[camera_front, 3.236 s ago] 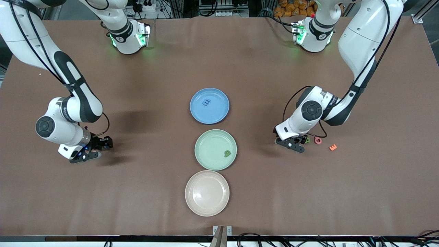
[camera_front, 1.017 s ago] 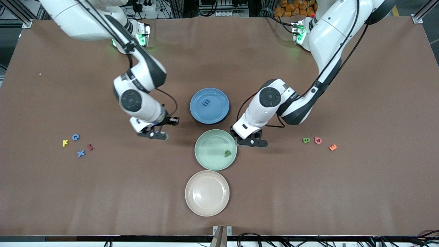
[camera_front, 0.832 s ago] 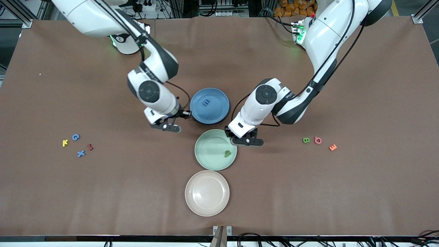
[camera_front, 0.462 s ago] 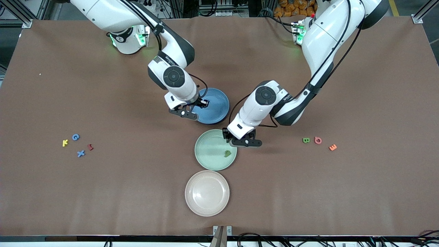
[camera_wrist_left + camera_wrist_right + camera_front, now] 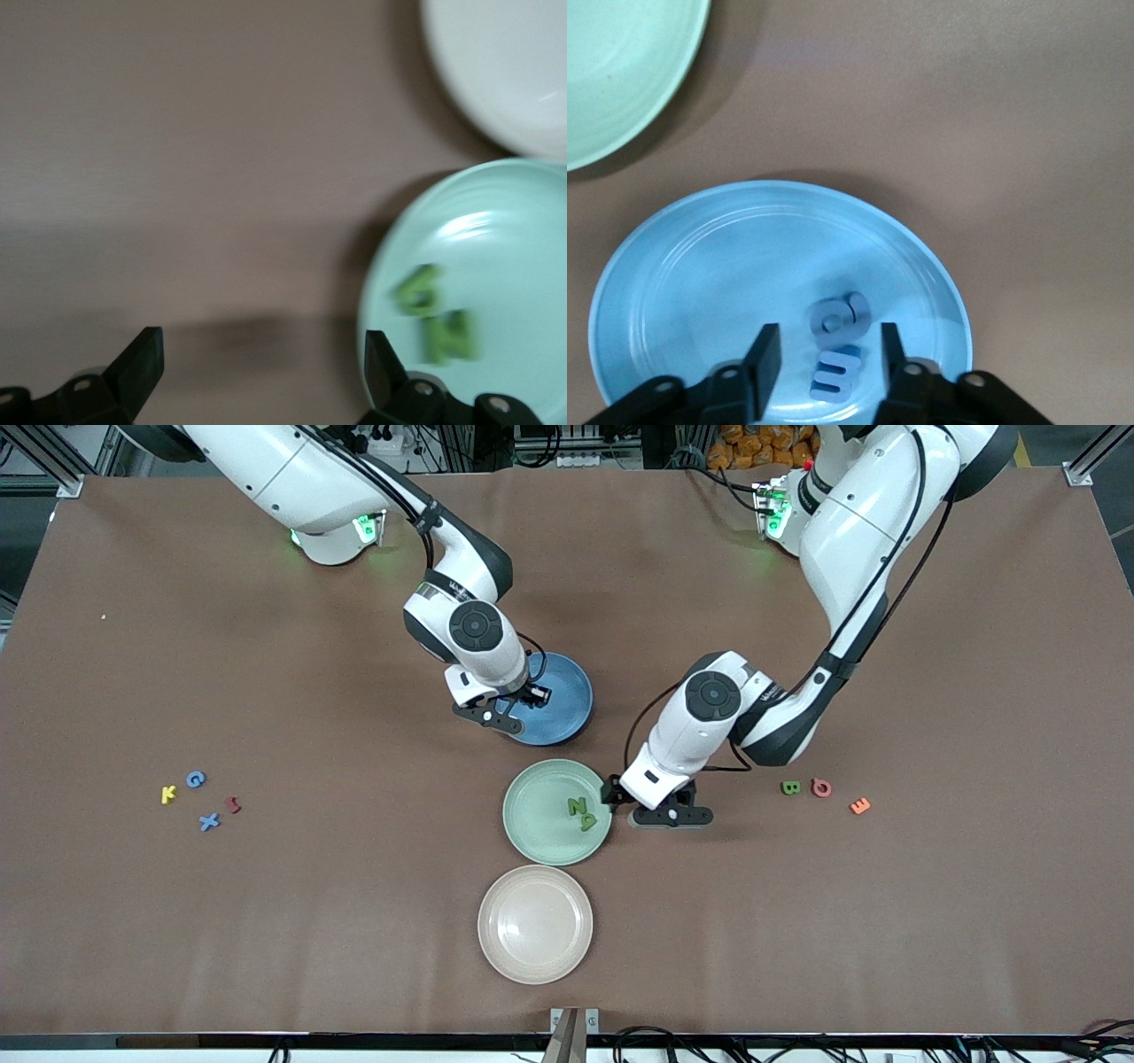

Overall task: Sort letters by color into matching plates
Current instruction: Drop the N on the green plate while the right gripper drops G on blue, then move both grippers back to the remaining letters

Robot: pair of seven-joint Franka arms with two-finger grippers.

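My right pincer (image 5: pixel 518 707) hung part-open over the blue plate (image 5: pixel 567 717), hiding its two blue letters (image 5: pixel 840 343) from the front camera. My left pincer (image 5: pixel 651 808) stood released beside the green plate (image 5: pixel 532 824), where two blurred green letters (image 5: pixel 581 812) lay.

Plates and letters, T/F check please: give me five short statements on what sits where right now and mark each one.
1. The green plate holds two green letters. True.
2. The beige-pink plate holds one orange letter. False: it holds nothing; the orange letter lies on the table toward the left arm's end.
3. The left gripper has its fingers spread wide and holds nothing. True.
4. The right gripper is over the green plate. False: it is over the blue plate, with two blue letters between its fingers.
5. A yellow letter lies in the blue plate. False: the yellow letter lies on the table toward the right arm's end.
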